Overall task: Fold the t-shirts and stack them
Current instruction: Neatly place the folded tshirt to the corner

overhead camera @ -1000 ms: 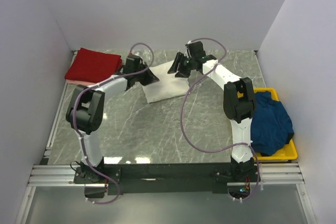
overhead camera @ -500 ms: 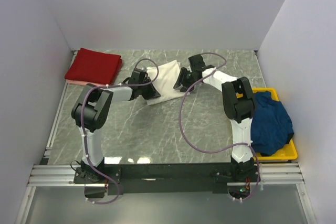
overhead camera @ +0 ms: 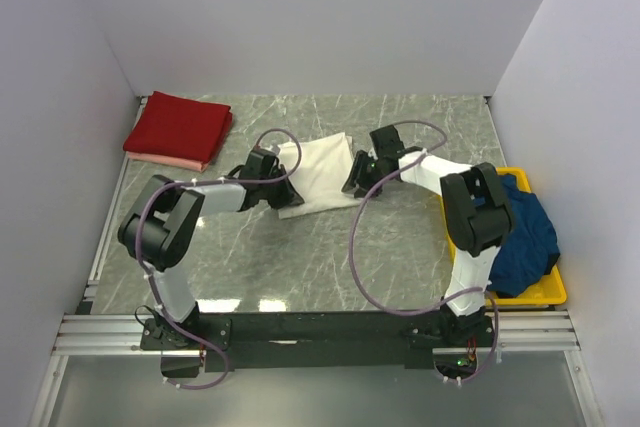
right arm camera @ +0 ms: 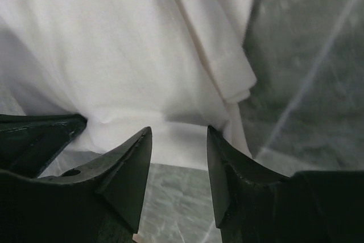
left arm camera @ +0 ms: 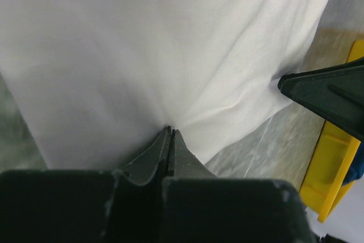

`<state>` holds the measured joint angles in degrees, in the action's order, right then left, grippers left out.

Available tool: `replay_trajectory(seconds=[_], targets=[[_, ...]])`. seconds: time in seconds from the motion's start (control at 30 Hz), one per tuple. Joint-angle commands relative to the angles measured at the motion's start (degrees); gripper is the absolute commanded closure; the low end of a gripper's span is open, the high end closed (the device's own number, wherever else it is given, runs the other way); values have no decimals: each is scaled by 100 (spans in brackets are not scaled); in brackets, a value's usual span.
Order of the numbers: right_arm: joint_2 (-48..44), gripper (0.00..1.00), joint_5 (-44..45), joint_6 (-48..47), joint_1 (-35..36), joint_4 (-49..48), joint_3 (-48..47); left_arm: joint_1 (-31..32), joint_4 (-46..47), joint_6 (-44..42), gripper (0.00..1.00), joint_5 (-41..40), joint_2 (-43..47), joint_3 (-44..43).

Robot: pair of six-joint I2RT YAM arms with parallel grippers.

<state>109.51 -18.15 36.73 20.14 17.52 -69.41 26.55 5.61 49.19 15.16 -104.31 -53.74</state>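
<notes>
Now the cream shirt (overhead camera: 320, 167) lies as a flat folded packet in the middle of the table (overhead camera: 300, 267), whereas a second ago it lay further back, the right gripper open above it. It has been drawn toward the near side. The fold looks finished, so moving it to the stack is probably what remains for this shirt.

The left gripper (overhead camera: 284, 187) is pinched tight on the packet's left edge, with no gap between its fingers. The right gripper (overhead camera: 357, 177) is partly open at the right edge and closing, with the shirt's edge between its fingers; it seems about to grip it.

There are four shirts. One is cream, and one red shirt (overhead camera: 178, 125) sits folded on one pink shirt (overhead camera: 165, 158) in the far left corner. One navy shirt (overhead camera: 520, 237) lies crumpled in the single yellow bin (overhead camera: 548, 293). There are two arms.
</notes>
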Motion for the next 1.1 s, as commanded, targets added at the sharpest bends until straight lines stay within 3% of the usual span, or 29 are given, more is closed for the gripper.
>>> replay_trajectory(seconds=[0.0, 0.13, 0.27, 0.4, 0.43, 0.53, 0.63, 0.93, 1.07], targets=[[-683, 49, 268, -69, 78, 41, 594, 123, -192, -59, 99, 14, 507, 442], [-1168, 49, 207, -113, 113, 41, 1016, 123, -366, 29, 99, -100, 1069, 689], [-1494, 54, 259, -192, 113, 251, 772, -34, -543, 99, 89, -145, 1378, 418], [-1565, 55, 321, -254, 122, 261, 402, -263, -1157, 135, 85, -443, 1598, 188], [-1512, 55, 330, -263, 122, 278, 315, -307, -1237, 161, 77, -574, 1694, 171], [-1153, 55, 435, -307, 113, 287, -167, -615, -1326, 275, 61, -734, 1817, 267], [-652, 57, 470, -377, 122, 349, -538, -940, -1211, 311, 54, -542, 1740, 381], [535, 58, 1647, -737, 166, 1086, -2066, -1248, -817, 100, 38, 136, 914, 179], [1053, 59, 1745, -922, 174, 1324, -2462, -1275, -780, 82, 36, 119, 623, 48]])
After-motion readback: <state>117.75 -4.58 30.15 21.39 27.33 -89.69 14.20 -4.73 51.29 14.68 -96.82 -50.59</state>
